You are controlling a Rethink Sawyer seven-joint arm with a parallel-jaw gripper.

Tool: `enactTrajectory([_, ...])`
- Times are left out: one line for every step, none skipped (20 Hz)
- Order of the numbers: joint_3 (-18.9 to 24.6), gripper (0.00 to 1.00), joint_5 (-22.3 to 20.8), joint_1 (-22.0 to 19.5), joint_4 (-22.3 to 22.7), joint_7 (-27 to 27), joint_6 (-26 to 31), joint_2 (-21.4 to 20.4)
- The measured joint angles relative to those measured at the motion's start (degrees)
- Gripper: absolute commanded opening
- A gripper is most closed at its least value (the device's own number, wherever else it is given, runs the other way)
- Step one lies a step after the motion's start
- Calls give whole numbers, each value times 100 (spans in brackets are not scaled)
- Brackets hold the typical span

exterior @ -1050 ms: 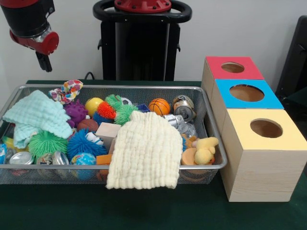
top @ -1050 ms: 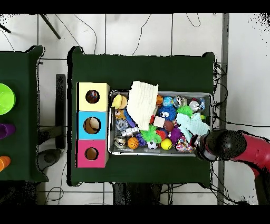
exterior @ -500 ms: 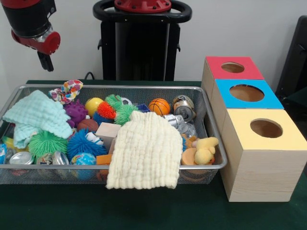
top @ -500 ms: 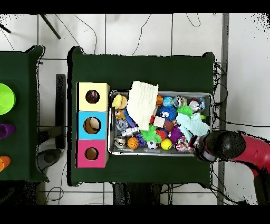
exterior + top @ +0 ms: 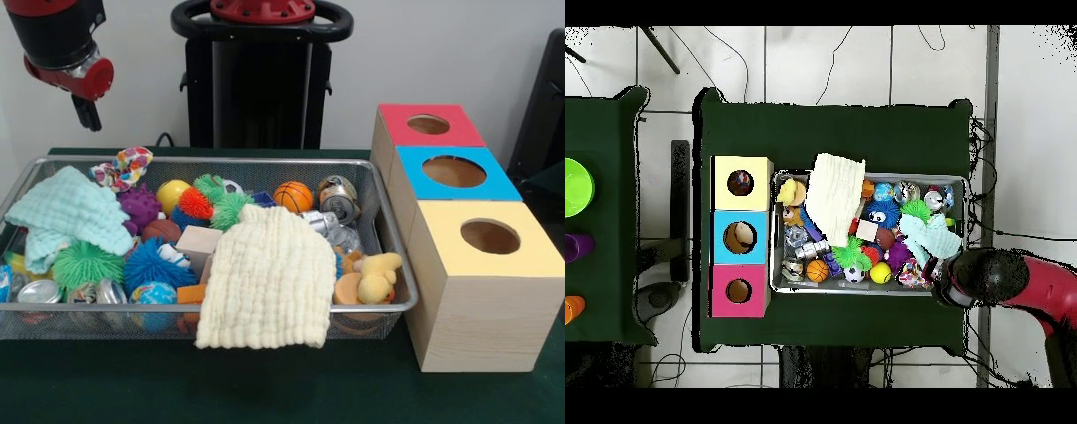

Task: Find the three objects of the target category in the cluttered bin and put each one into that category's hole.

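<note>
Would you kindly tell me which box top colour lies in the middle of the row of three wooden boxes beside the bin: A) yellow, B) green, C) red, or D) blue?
D: the blue-topped box sits between the red-topped box and the yellow-topped box, beside the wire bin.

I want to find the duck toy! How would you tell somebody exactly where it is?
Look in the wire bin, at the corner beside the yellow-topped box. The yellow plush duck sits against the bin's front rim, right of the cream cloth; it alone is soft, yellow and animal-shaped.
</note>
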Motion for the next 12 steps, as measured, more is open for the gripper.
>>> enactTrajectory([-2, 0, 1, -1, 0, 0, 0, 1])
enactTrajectory([-12, 100, 0, -1, 0, 0, 0, 1])
enactTrajectory([-12, 100, 0, -1, 0, 0, 0, 0])
enactTrajectory([-13, 100, 0, -1, 0, 0, 0, 0])
enactTrajectory([-15, 100, 0, -1, 0, 0, 0, 0])
enactTrajectory([-18, 100, 0, -1, 0, 0, 0, 0])
enactTrajectory([-21, 100, 0, -1, 0, 0, 0, 0])
enactTrajectory([-25, 100, 1, -1, 1, 0, -1, 0])
enactTrajectory([-27, 100, 0, 0, 2, 0, 0, 0])
enactTrajectory([-31, 100, 1, 0, 7, 0, 0, 0])
enactTrajectory([-35, 100, 1, -1, 12, 0, 0, -1])
enactTrajectory([-39, 100, 1, -1, 20, 0, -1, 0])
